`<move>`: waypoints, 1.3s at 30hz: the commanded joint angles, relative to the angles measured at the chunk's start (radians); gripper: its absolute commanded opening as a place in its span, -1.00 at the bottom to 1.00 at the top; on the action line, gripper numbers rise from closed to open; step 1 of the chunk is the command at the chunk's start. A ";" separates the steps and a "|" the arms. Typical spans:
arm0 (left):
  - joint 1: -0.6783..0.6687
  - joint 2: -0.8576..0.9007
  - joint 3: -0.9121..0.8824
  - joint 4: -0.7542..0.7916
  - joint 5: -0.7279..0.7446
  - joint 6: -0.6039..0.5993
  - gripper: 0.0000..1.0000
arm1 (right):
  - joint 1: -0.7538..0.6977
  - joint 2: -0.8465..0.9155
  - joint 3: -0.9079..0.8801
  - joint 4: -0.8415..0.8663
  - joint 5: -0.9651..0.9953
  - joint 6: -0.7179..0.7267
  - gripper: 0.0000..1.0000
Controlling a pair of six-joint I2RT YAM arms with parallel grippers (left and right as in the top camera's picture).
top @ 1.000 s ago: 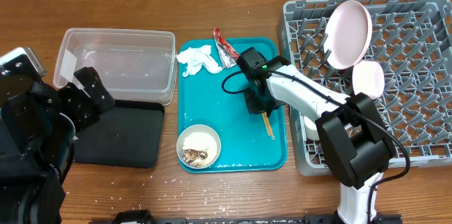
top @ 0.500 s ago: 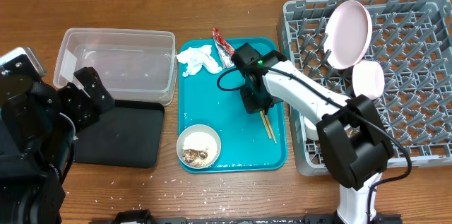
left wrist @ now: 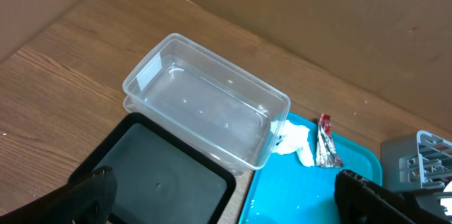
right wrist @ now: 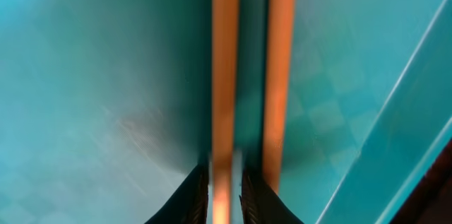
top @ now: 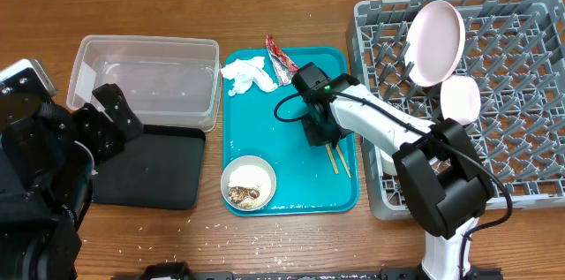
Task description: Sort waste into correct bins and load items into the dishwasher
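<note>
Two wooden chopsticks [top: 336,158] lie on the teal tray [top: 291,187]. My right gripper [top: 320,132] is down on their upper ends. In the right wrist view its fingertips [right wrist: 199,194] close on the left chopstick [right wrist: 224,75]; the other chopstick [right wrist: 280,75] lies just outside the jaws. My left gripper [left wrist: 229,203] is open and empty above the black tray [left wrist: 159,178], next to the clear tub [left wrist: 205,100]. The tissue [top: 245,75] and foil wrapper [top: 280,59] lie at the teal tray's far end. A greyish-white bowl [top: 248,183] holds rice and scraps.
The grey rack [top: 512,94] stands at the right with the pink plate [top: 434,41] upright and the small pink bowl [top: 461,99] in it. A white cup [top: 387,158] shows partly behind my right arm. Rice grains dot the table's front edge.
My right gripper has shifted slightly over the chopsticks' upper ends. The two chopsticks now lie a little apart at their lower ends. The left arm has not moved.
</note>
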State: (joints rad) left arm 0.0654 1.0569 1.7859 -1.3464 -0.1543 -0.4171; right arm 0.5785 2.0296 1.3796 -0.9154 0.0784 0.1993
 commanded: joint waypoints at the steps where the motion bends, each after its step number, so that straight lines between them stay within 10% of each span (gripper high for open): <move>1: -0.006 0.003 0.012 0.003 -0.010 -0.013 1.00 | 0.002 0.000 -0.029 0.021 0.001 -0.022 -0.63; 5: -0.006 0.003 0.012 0.003 -0.010 -0.013 1.00 | 0.002 0.000 -0.030 -0.001 -0.058 -0.041 -0.92; 20: -0.006 0.003 0.012 0.003 -0.010 -0.013 1.00 | -0.087 -0.262 0.304 -0.253 -0.016 0.081 -0.92; 36: -0.006 0.003 0.012 0.003 -0.010 -0.013 1.00 | -0.314 -0.148 0.243 -0.135 0.100 -0.170 -0.92; 39: -0.006 0.003 0.012 0.003 -0.010 -0.013 1.00 | -0.278 -0.164 0.261 -0.190 0.100 -0.147 -0.49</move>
State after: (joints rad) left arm 0.0654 1.0569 1.7859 -1.3464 -0.1543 -0.4171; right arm 0.2615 1.9030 1.6138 -1.0737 0.1879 0.0513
